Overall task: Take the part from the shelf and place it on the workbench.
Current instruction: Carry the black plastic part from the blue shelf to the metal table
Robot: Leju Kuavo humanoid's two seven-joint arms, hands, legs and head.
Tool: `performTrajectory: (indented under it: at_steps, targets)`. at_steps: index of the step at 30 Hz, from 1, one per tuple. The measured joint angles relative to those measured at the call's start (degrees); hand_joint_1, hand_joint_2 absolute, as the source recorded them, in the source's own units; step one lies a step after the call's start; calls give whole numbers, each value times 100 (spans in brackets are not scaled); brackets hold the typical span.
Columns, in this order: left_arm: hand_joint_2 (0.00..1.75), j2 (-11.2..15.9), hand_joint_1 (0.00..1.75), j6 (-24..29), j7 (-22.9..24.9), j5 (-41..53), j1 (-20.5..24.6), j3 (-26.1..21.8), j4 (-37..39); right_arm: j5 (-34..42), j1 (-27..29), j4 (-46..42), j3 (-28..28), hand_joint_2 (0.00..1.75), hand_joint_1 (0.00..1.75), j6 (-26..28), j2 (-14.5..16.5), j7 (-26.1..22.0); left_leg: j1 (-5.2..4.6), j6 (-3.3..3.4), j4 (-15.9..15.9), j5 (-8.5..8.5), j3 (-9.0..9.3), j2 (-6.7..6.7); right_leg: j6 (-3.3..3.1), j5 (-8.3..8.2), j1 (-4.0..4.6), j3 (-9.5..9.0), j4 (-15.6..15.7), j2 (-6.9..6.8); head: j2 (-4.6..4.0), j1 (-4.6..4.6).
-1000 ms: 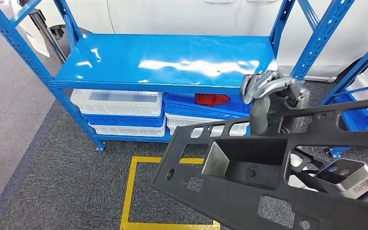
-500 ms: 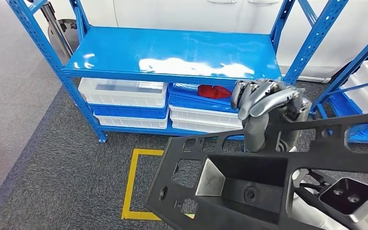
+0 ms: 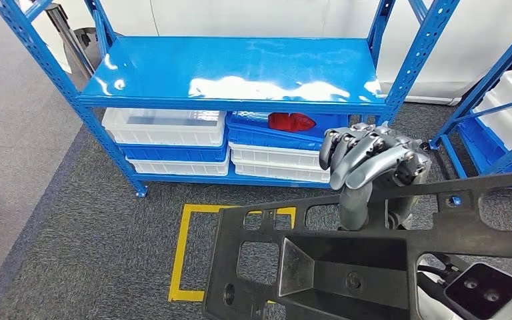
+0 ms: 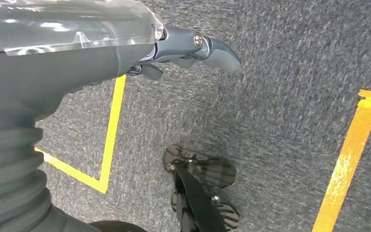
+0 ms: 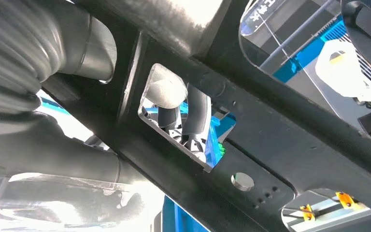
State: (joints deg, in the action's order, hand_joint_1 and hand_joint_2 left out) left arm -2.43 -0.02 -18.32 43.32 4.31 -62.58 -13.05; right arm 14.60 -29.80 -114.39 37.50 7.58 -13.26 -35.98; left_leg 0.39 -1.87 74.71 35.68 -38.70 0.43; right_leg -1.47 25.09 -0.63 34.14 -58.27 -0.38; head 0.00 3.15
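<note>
Head view looks down at the shelf (image 3: 240, 73); wrist views sit close.

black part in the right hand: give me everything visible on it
The black part is a large, flat, matte panel that looks like moulded plastic, with rectangular cutouts, small round holes and a deep recessed pocket with a grey sloped wall near its middle. It is held off the floor, tilted, above the grey carpet and yellow floor marking, in front of the blue shelf. The right hand grips its upper bar, fingers curled over the edge; in the right wrist view fingers pass through a cutout.

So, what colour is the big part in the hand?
Black, seen best in the head view.
</note>
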Motion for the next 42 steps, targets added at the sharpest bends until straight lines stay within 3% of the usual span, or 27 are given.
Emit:
performTrajectory:
  at_steps: [3,4,5,7,8,9,11,13,15,16,17,18,20,22,23,25,27,30,32,33,35,37,38,40,42]
  targets:
    - [175,-1,0,0,0,0,-3,0,0,0,6,1,1,175,175,0,3,0,1,-3,88,15,-42,0,0,0,0,2,-2,0,0,0]
    - [175,-1,0,0,0,0,-5,0,0,0,12,2,1,175,175,0,4,0,7,-4,17,-72,-11,0,1,0,0,1,-6,2,0,0]
    - [175,-1,0,0,0,0,-7,0,0,0,19,2,1,175,175,0,8,0,15,-2,-181,-228,80,0,3,0,0,-1,-14,4,0,0]
    - [175,2,0,0,-2,0,-5,-1,1,0,33,4,1,175,175,-6,23,0,10,66,-1055,-669,462,-9,72,-16,16,23,-43,18,0,0]
    - [175,3,0,0,-2,0,-6,-2,1,0,35,4,1,175,175,-9,30,-1,-1,111,-1410,-808,612,-15,119,-33,22,36,-45,22,0,0]
    - [175,4,0,0,-3,0,-9,-3,1,-9,37,4,1,175,175,-12,34,-2,-4,168,-1652,-889,703,-21,175,-51,32,51,-45,26,0,0]
    - [175,3,0,-2,-11,4,-10,-4,0,-79,41,3,-5,175,175,-8,34,-22,13,247,-1690,-941,693,-21,236,20,20,91,-123,27,0,0]
    - [175,-1,0,-3,-32,20,0,-5,0,-204,55,4,-19,175,175,-29,39,-48,22,306,-1715,-980,677,-17,278,335,5,307,-609,31,0,0]
    - [175,-3,0,0,-56,36,-3,-13,0,-374,79,20,-27,175,175,-84,49,-12,9,328,-1709,-995,642,-29,304,692,-1,653,-1383,32,0,0]
    - [175,-5,0,3,-67,41,-6,-20,1,-472,90,39,-26,175,175,-110,54,17,2,331,-1704,-1000,629,-45,308,753,-4,758,-1624,32,0,0]
    - [175,-7,0,5,-78,43,-8,-26,1,-574,94,63,-20,175,175,-136,60,41,-3,330,-1697,-1002,620,-69,303,705,-6,757,-1657,33,0,0]
    - [175,-10,0,8,-87,45,-8,-31,1,-661,94,91,-11,175,175,-160,67,49,-8,328,-1687,-1004,616,-104,287,555,-7,636,-1450,44,0,0]
    - [175,-35,0,10,-102,47,0,-33,1,-797,92,146,10,175,175,-205,78,30,-19,313,-1666,-1005,607,-184,221,206,-5,209,-670,169,0,-1]
    - [175,-67,0,11,-107,45,10,-35,2,-892,96,203,36,175,175,-277,81,-33,-14,267,-1643,-1020,564,-271,172,78,7,-49,-136,295,0,-1]
    - [175,-80,0,11,-107,43,7,-38,2,-928,103,237,50,175,175,-338,82,-78,-3,234,-1643,-1035,537,-312,161,99,17,-72,-69,313,0,-1]
    - [175,-83,0,7,-109,40,-14,-59,2,-960,117,303,79,175,175,-501,87,-145,15,172,-1648,-1049,510,-361,139,75,15,-85,-5,219,0,-1]
    - [175,-87,0,1,-116,40,-30,-100,2,-963,124,362,98,175,175,-649,114,-166,11,117,-1462,-912,419,-283,90,41,-18,-123,68,111,0,0]
    - [175,-88,0,5,-125,42,-27,-143,2,-961,154,441,113,175,175,-743,156,-164,36,40,-491,-431,-47,-150,49,34,-22,-134,94,-61,0,1]
    - [175,-76,0,5,-126,44,-48,-161,2,-961,192,482,119,175,175,-774,161,-162,62,-8,-133,-384,-227,-122,53,42,-23,-131,88,-172,0,1]
    - [175,-66,0,-2,-125,45,-62,-169,2,-961,209,495,119,175,175,-788,161,-161,77,-26,-276,-519,-159,-92,64,51,-27,-133,80,-224,0,1]
    - [175,-41,0,-16,-125,46,-75,-177,2,-962,224,504,114,175,175,-804,162,-160,90,-47,-1016,-881,211,84,108,85,-30,-143,48,-320,0,1]
    - [175,-20,0,-21,-125,50,-64,-179,2,-963,221,505,108,175,175,-805,163,-158,64,15,-1549,-1050,463,217,172,118,-3,-140,4,-397,0,0]
    - [175,-11,0,-21,-126,53,-63,-181,2,-965,219,505,104,175,175,-809,163,-157,45,62,-1616,-1042,481,228,202,124,14,-138,-5,-434,0,0]
    - [175,3,0,-20,-133,59,-78,-185,2,-970,203,506,100,175,175,-832,164,-144,37,158,-1623,-1067,457,115,262,132,11,-142,-5,-494,0,0]
    - [175,18,0,-19,-153,58,-90,-199,1,-975,169,500,97,175,175,-886,168,-94,47,230,-1650,-1099,458,23,322,266,-23,-91,-155,-337,0,0]
